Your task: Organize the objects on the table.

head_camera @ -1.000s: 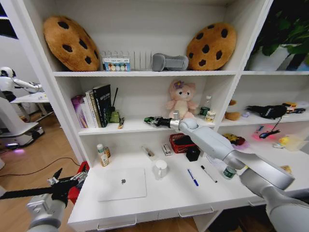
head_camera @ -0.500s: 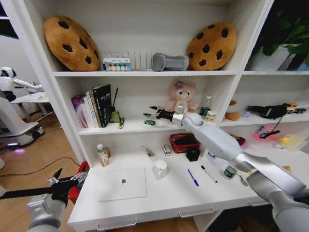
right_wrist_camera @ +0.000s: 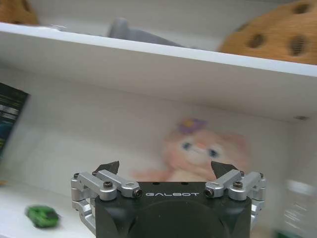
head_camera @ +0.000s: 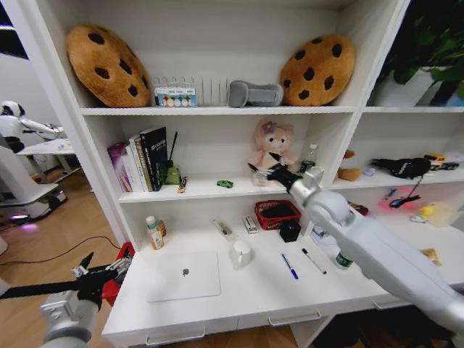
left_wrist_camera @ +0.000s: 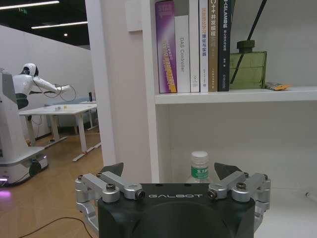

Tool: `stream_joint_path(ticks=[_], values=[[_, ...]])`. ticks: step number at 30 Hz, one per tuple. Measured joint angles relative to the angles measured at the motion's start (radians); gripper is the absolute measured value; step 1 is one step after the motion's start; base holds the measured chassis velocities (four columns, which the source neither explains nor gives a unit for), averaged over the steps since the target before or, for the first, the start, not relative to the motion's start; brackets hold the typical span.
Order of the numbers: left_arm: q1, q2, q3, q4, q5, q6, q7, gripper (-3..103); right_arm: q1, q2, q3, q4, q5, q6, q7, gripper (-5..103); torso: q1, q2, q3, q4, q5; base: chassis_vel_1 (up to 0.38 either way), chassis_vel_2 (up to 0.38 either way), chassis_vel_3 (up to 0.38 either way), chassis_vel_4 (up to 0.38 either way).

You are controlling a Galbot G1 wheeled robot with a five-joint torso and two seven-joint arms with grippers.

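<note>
- The shelf [head_camera: 203, 190] is left bare around the green toy car [head_camera: 225, 184].
- The way past it is open between the pink teddy bear [head_camera: 270, 146] and books [head_camera: 141, 158].

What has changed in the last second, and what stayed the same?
The right gripper let go of the green toy car, which now lies on the middle shelf, and drew back open toward the pink teddy bear. The left gripper, laptop, blue pen and black pen stayed in place.
</note>
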Motion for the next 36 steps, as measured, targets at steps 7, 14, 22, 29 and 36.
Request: stream_joint_path(ticks=[7,14,22,29,36], values=[[0.000,0.000,0.000,0.000,0.000,0.000,0.000,100,-0.667,0.148,0.546,0.087,-0.164,0.040,-0.036,100,0.000,0.000,0.000,-0.0004,0.0000,0.000,0.000,0.000,0.000],[0.000,0.000,0.000,0.000,0.000,0.000,0.000,100,-0.864,0.319,0.562,0.113,-0.224,0.071,-0.068,100,0.000,0.000,0.000,-0.0001,-0.0001,0.000,0.000,0.000,0.000],[0.000,0.000,0.000,0.000,0.000,0.000,0.000,100,-0.767,0.409,0.298,-0.015,-0.285,0.057,-0.003,100,0.000,0.000,0.000,0.0003,0.0001,0.000,0.000,0.000,0.000],[0.000,0.000,0.000,0.000,0.000,0.000,0.000,100,-0.605,0.374,0.142,-0.142,-0.202,-0.034,0.081,100,0.000,0.000,0.000,0.0004,-0.0002,0.000,0.000,0.000,0.000],[0.000,0.000,0.000,0.000,0.000,0.000,0.000,100,-0.516,0.345,0.066,-0.224,-0.160,-0.076,0.084,100,0.000,0.000,0.000,0.0000,-0.0001,0.000,0.000,0.000,0.000]])
